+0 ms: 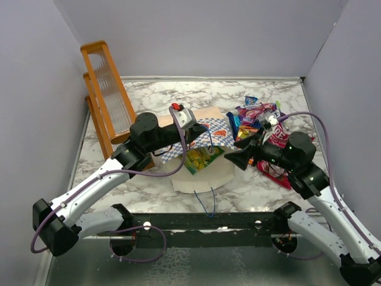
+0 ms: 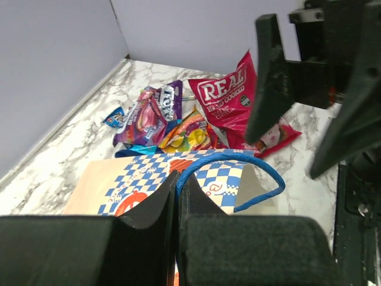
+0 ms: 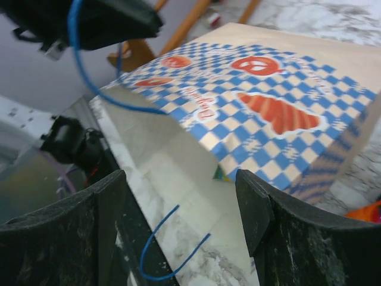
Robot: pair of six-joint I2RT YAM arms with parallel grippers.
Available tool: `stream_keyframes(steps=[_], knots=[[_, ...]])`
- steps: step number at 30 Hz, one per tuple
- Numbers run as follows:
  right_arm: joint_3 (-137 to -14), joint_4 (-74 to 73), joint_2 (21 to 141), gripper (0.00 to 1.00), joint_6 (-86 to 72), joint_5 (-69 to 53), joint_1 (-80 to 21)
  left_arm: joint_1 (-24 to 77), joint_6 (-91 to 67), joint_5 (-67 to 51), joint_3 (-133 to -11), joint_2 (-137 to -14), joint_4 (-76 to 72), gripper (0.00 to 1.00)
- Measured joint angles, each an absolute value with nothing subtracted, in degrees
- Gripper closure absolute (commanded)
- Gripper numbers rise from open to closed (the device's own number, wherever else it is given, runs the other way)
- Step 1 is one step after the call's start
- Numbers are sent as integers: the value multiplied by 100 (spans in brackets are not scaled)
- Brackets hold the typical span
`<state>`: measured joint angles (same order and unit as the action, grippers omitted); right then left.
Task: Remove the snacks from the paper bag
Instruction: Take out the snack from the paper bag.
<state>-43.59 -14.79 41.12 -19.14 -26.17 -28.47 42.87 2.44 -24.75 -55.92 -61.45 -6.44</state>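
The checkered paper bag [image 1: 217,128] lies on its side, mouth toward the arms. My left gripper [image 1: 199,142] is shut on its upper blue cord handle [image 2: 250,164] and holds the top wall up; it also shows in the left wrist view [image 2: 177,179]. A green-yellow candy bag [image 1: 202,158] lies in the open mouth, and only its corner [image 3: 220,174] shows in the right wrist view. My right gripper [image 1: 241,150] is open and empty in front of the mouth [image 3: 181,202]. The pink-red REAL pouch [image 2: 226,95], a purple packet [image 2: 152,113] and a small blue one [image 2: 116,117] lie beyond the bag.
The orange wooden rack [image 1: 107,95] leans at the back left. The snack pile [image 1: 256,116] sits at the back right, partly under my right arm. The bag's lower handle [image 1: 208,202] trails toward the front rail. Walls close three sides.
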Motion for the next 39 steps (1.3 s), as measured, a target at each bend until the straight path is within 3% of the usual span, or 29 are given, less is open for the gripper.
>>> stream_keyframes(steps=[6,9,12,15,17,18,19,23,34,36,39], knots=[[-4112,-1367,3922,26,-1942,-3977,-3009,4287,495,-2088,-5548,-6005,-827,100],[-4064,-1356,4130,28,-1988,-3889,-3789,4287,528,-1935,-5356,-5835,-1070,100],[-4104,-1295,4729,29,-1999,-3076,-5308,4287,495,-1817,-5137,-5754,-1271,100],[-4206,-1004,5717,30,-2128,-1509,-6746,4283,438,-1769,-5116,-5830,-1251,100],[-4167,-810,6252,39,-2316,-600,-7223,4283,397,-1745,-5116,-5848,-1234,100],[-4093,-637,6429,46,-2447,-148,-7321,4283,375,-1734,-5116,-5848,-1238,100],[-3992,-462,6530,47,-2558,248,-7352,4283,351,-1730,-5116,-5846,-1258,100],[-3516,685,6917,47,-2786,1562,-7347,4281,287,-1730,-5116,-5846,-1317,100],[-3135,4755,9507,48,-2187,4154,-7424,4206,80,-1734,-5118,-5857,-1363,100],[-3214,5472,10029,46,-2027,4445,-7417,4200,40,-1745,-5116,-5857,-1376,100],[-3409,6331,10818,32,-1861,4672,-7367,4195,-78,-1798,-5116,-5857,-1413,100]])
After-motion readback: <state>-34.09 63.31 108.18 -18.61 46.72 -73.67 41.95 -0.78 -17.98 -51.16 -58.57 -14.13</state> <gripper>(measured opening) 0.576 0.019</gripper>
